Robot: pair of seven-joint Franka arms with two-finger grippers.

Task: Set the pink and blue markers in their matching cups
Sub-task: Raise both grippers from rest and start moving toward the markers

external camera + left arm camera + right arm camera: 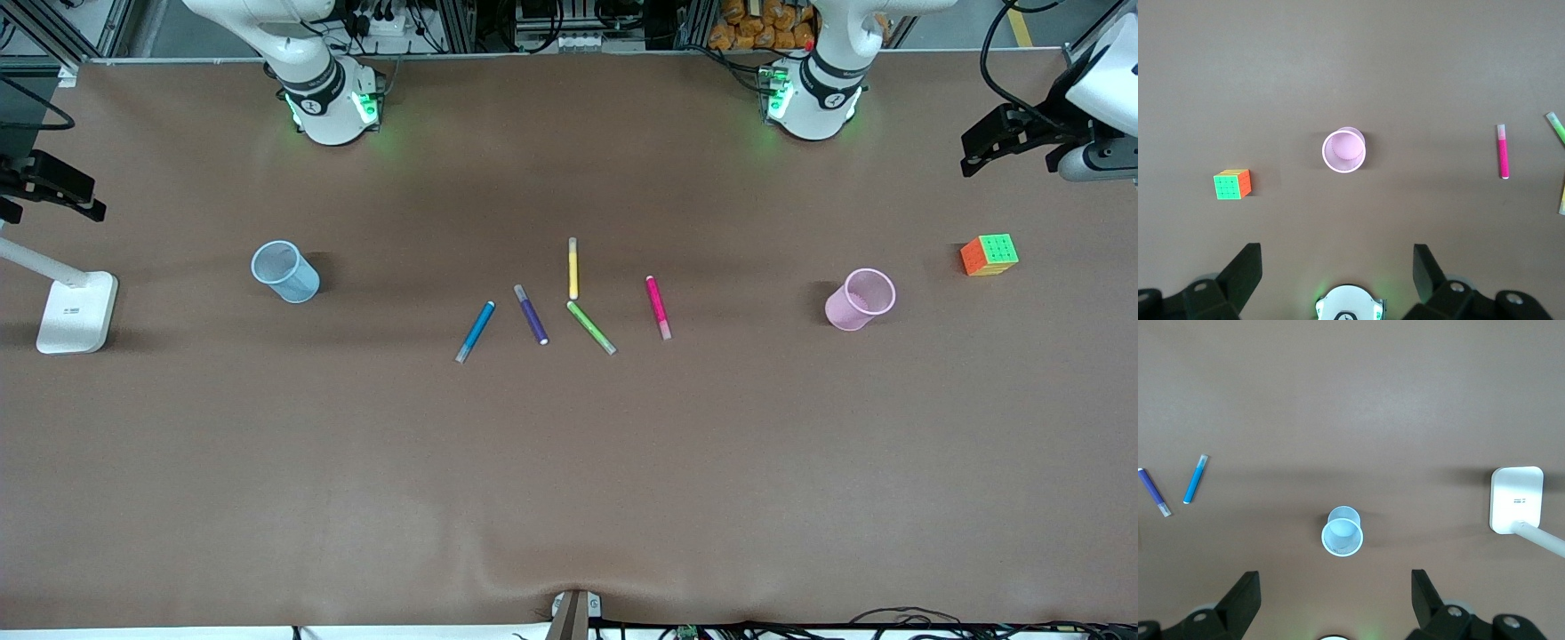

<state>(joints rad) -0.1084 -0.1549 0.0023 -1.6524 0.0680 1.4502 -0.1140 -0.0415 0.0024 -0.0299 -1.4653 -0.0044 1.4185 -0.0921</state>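
Both arms are waiting high: left gripper (1338,280) gaping over the pink cup (860,300), right gripper (1335,600) gaping over the blue cup (284,271). The blue marker (475,332) and pink marker (658,307) are lying mid-table between the cups; a sloppy pinch risks snagging the purple marker (531,315) or green marker (591,327).

We see a brown table (569,462) with a small ripple at its near edge. Lying flat mid-table: blue marker (475,332), purple marker (531,314), yellow marker (573,268), green marker (591,327), pink marker (658,307). Yellow sits farthest from the front camera. Blue cup (285,272) stands upright toward the right arm's end, pink cup (860,300) upright toward the left arm's end. Puzzle cube (989,255) rests near the pink cup. White lamp base (77,312) sits at the right arm's end.
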